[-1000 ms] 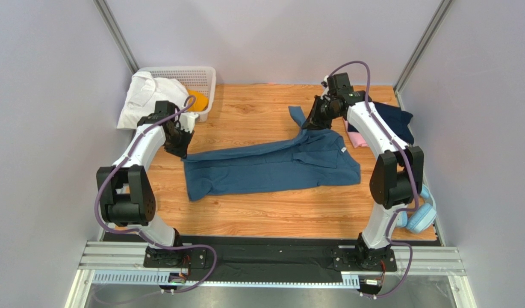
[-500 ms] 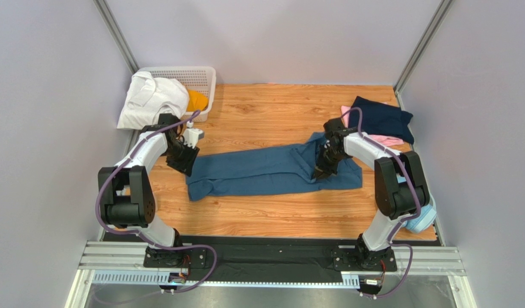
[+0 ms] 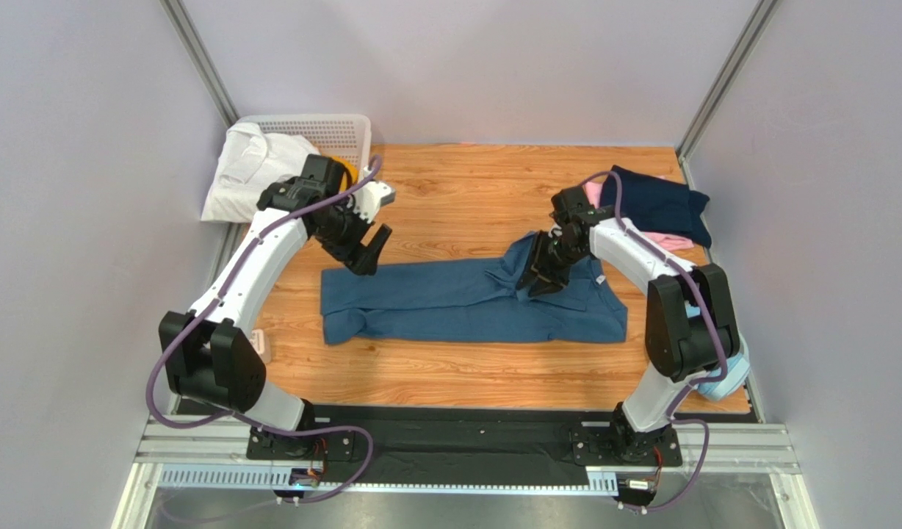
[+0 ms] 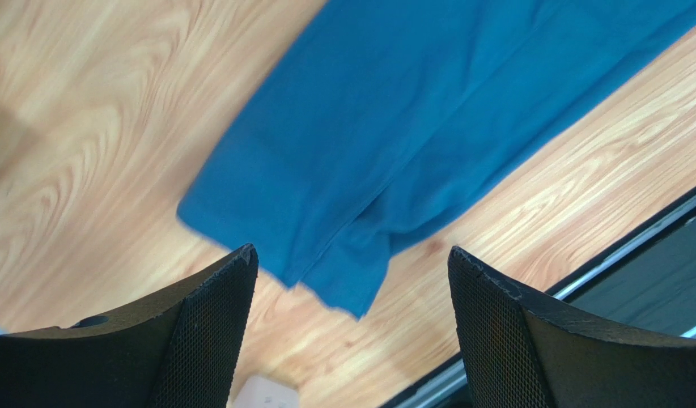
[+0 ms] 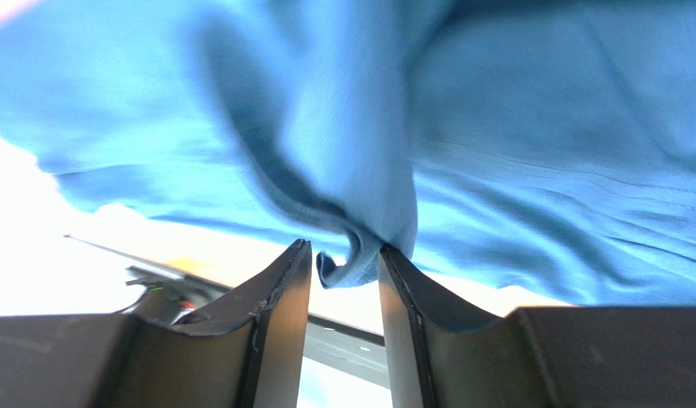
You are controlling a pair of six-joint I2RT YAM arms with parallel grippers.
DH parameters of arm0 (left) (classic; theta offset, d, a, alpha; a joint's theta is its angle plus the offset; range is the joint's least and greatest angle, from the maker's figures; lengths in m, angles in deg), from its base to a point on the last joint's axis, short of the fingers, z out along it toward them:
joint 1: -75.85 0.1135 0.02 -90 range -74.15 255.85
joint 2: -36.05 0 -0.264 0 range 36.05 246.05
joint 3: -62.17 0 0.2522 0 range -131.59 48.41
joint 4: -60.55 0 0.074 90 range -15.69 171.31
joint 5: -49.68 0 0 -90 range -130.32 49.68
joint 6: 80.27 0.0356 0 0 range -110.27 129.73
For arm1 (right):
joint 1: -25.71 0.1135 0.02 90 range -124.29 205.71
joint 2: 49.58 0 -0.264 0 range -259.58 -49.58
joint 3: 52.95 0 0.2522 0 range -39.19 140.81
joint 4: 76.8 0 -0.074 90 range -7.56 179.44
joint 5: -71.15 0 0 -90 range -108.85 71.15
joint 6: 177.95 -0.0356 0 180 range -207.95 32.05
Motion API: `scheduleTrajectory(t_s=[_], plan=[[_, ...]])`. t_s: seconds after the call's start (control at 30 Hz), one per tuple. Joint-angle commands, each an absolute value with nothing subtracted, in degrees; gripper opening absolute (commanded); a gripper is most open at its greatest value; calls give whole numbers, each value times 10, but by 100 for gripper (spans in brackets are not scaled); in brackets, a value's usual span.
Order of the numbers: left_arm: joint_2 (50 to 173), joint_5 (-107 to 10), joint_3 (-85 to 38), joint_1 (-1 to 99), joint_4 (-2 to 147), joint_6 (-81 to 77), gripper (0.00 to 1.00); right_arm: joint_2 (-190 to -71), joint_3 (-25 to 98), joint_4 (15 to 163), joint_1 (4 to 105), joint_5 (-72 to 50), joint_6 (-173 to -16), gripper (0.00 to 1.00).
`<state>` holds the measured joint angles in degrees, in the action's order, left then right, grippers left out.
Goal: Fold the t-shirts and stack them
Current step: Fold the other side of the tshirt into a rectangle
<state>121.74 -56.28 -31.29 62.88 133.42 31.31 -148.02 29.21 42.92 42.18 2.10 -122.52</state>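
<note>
A large teal-blue t-shirt (image 3: 467, 306) lies folded into a long band across the middle of the table. My left gripper (image 3: 367, 251) hangs open above its upper left edge, holding nothing. In the left wrist view the shirt's corner (image 4: 428, 127) lies below the wide-apart fingers (image 4: 207, 340). My right gripper (image 3: 529, 281) sits over a raised fold near the shirt's right end. In the right wrist view its jaws (image 5: 344, 248) stand slightly apart, and a curl of the blue cloth (image 5: 347, 263) hangs loose between the tips. A navy t-shirt (image 3: 656, 204) lies folded on a pink one (image 3: 656, 238) at the back right.
A white lattice basket (image 3: 336, 130) stands at the back left, with a white garment (image 3: 251, 165) draped over its side. Light-blue headphones (image 3: 727, 373) lie at the right edge behind the right arm. A black rail (image 3: 467, 435) runs along the near edge.
The left gripper let go of the shirt's left edge, opened wide and rose toward the back right. The right gripper's jaws parted, loosening the fold it carried over. The shirt now lies flatter.
</note>
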Motion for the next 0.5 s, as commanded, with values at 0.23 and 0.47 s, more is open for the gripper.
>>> scheduleTrajectory(t_s=[0.23, 0.47], plan=[[1490, -561, -460, 587, 1296, 237, 83, -1411, 381, 377, 384, 33, -1231, 43], [1546, -539, -478, 559, 1291, 233, 81, -1496, 414, 382, 357, -37, -1207, 43]])
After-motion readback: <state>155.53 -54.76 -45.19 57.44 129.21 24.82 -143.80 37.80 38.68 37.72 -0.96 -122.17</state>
